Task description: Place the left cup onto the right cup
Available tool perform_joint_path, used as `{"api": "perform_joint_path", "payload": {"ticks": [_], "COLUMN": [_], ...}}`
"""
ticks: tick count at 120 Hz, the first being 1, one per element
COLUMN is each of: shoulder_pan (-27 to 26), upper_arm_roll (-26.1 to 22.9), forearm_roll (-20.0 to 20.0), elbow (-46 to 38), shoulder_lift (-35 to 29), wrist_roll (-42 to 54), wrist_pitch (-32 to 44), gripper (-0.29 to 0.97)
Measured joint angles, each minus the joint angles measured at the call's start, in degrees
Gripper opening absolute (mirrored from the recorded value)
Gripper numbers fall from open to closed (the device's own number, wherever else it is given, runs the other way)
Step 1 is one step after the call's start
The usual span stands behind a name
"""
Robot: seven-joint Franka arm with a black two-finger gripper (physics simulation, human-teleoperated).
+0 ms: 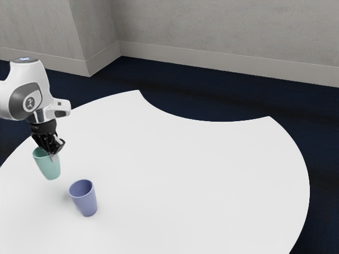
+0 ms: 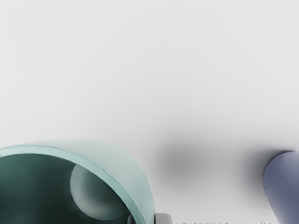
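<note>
Claw clamps rim of green cup beneath.

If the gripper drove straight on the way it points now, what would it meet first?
The gripper points down, shut on the green cup at its rim, so that cup's base would likely meet the white table first. The blue cup stands aside.

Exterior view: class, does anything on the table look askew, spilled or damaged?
Nothing stands out. The green cup and the blue cup are mouth-up, intact and apart; nothing is spilled on the white table. The gripper pinches the green cup's rim.
</note>
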Motion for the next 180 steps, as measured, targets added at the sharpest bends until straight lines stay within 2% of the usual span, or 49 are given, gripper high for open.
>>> {"api": "perform_joint_path", "payload": {"ticks": [91,180], "shoulder_pan": [-2.04,-4.71], "upper_arm_roll": [-2.95,-6.34], "forearm_roll": [-0.55,-1.72], "elbow": [6.09,4.20], "shoulder_lift": [-1.71,-5.65], "wrist_roll": [0.83,0.95], "wrist_pitch": [-7.39,-9.60], "gripper": [-0.11,-0.11]}}
